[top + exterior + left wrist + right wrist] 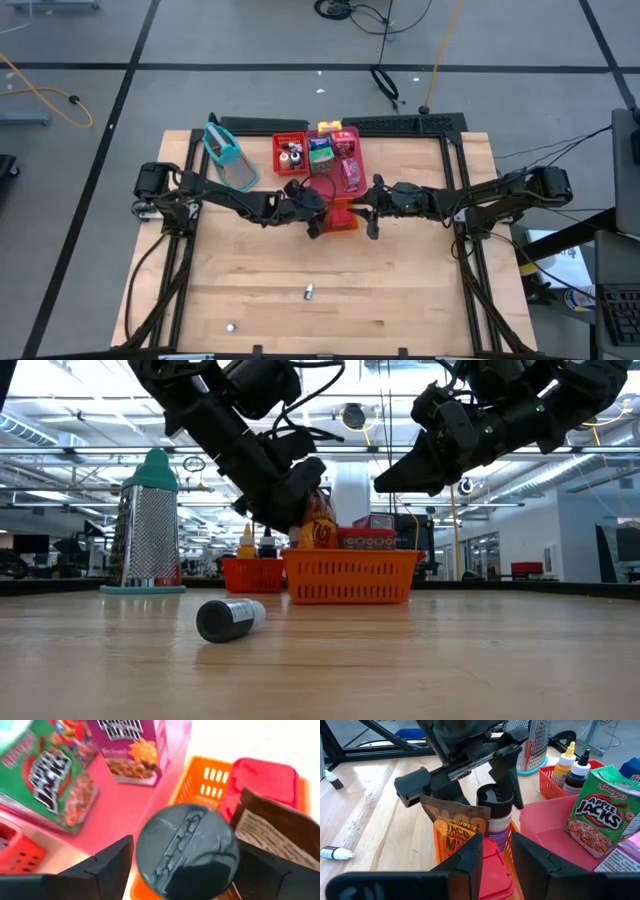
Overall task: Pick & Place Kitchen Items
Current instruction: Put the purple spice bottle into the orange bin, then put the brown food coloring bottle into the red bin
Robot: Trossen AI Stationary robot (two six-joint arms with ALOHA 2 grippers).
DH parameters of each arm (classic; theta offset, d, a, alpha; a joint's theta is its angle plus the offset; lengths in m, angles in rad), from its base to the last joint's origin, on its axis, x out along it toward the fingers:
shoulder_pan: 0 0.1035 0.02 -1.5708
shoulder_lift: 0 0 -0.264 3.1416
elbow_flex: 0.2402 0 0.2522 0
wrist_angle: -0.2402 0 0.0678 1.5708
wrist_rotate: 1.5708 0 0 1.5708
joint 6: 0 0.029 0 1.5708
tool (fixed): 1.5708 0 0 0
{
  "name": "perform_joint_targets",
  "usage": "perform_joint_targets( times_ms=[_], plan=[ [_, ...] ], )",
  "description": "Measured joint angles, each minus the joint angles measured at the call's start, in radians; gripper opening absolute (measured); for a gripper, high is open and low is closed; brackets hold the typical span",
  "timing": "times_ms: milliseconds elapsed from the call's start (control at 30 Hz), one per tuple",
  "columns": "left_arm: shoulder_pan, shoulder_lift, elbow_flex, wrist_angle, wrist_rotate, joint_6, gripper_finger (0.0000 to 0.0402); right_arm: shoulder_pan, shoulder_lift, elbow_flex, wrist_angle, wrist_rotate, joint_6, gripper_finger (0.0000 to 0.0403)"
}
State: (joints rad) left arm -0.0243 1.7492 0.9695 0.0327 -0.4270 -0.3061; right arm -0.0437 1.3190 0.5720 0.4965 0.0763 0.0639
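Sorting is well along, judging by how the trays near the centre top of the overhead picture look. The red tray (291,153) holds small sauce bottles (572,767), the pink tray (351,160) holds a green cereal box (602,817) and a purple box (131,750), and the orange tray (341,218) just below them already carries a brown seasoning packet (454,831) and a red packet (262,780).

The left gripper (316,203) hangs over the orange tray at the middle of the overhead picture. Its fingers (107,862) stand wide apart on either side of a black-capped jar (186,851); gaps show between cap and fingers, so my reading is that the jar has just been let go, standing in the tray beside the brown packet. The right gripper (369,208) hovers just to the right of the same tray, its fingers partly apart with nothing between them.

What is left, as far as I can see: a small white-capped bottle (309,292) lying on its side on the bare wood in the lower middle, and a tiny white-capped bottle standing toward the lower left. A cheese grater (228,155) sits at the upper left.
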Motion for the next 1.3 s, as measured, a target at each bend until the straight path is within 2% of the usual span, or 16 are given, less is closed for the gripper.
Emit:
perform_joint_targets(
  times_ms=[167, 533, 667, 833, 967, 1133, 1300],
  plan=[
    [0.017, 0.0, 0.0, 0.026, -0.016, 0.012, 0.0306, 0.0, 0.0, 0.0, 0.0, 0.0, 0.0, 0.0093],
    [0.026, -0.036, 0.0, 0.022, -0.033, 0.054, 0.0296, 0.0, 0.0, 0.0, 0.0, 0.0, 0.0, 0.0093],
    [0.026, -0.083, 0.0, -0.023, -0.078, 0.07, 0.0296, 0.0, 0.0, 0.0, 0.0, 0.0, 0.0, 0.0093],
    [0.015, -0.16, 0.0, -0.162, -0.058, 0.053, 0.0296, 0.0, 0.0, 0.0, -0.002, -0.001, 0.003, 0.0093],
    [-0.036, -0.218, 0.0, -0.264, -0.015, 0.002, 0.0296, 0.0, 0.0, 0.0, -0.01, 0.0, 0.003, 0.0093],
    [-0.142, -0.274, 0.0, -0.365, -0.011, -0.072, 0.0296, 0.0, 0.0, 0.0, -0.008, 0.0, 0.003, 0.0093],
    [-0.263, -0.28, -0.001, -0.367, -0.02, -0.149, 0.0296, 0.0, 0.0, 0.0, -0.008, 0.0, 0.0, 0.0093]
  ],
)
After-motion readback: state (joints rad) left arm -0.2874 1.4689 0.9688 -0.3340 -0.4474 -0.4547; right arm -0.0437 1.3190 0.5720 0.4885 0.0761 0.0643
